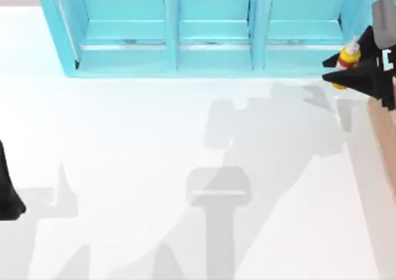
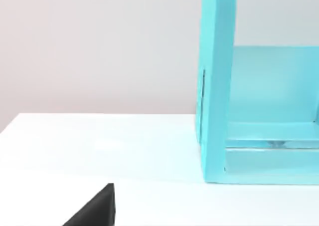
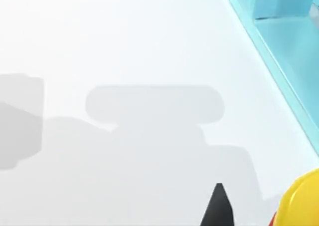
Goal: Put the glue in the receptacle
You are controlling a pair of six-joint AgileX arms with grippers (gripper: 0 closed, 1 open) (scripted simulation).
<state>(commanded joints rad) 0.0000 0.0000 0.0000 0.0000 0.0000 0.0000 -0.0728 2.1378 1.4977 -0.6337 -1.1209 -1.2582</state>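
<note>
Nearest, at the desk's (image 1: 185, 187) left edge: one black piece of the left arm, parked low, cut off by the frame; left claw (image 1: 9, 199) too little in view to tell open from closed. Same claw as a single black wedge (image 2: 94, 208) at the lower border of the left wrist view, the rest hidden.

Across the bare middle of the desk, only grey shadows of the two arms.

Farther, at the desk's right edge: a narrow strip of the light tan receptacle (image 1: 385, 131), one wooden rim side visible, the rest cut off. Walls and inside not to be made out.

Above that strip, near the far right corner: right claw (image 1: 346, 67) held aloft, reaching in from the right edge, two black pointed fingers aimed toward the left, closed on the glue (image 1: 348, 59). One bottle, lying roughly level between the fingers: yellow body, red band, white nozzle toward the far right. Label hidden. Whether the bottle hangs over the receptacle or just beside its rim is hard to judge. In the right wrist view, one black fingertip (image 3: 218, 208) and a cut-off curve of the yellow bottle (image 3: 299, 201) at the corner.

Farthest, along the far edge: one turquoise shelf unit (image 1: 210, 33), three compartments counted, its top cut off; right end partly hidden behind the right claw. One side panel (image 2: 217, 86) seen end-on from the left wrist.
</note>
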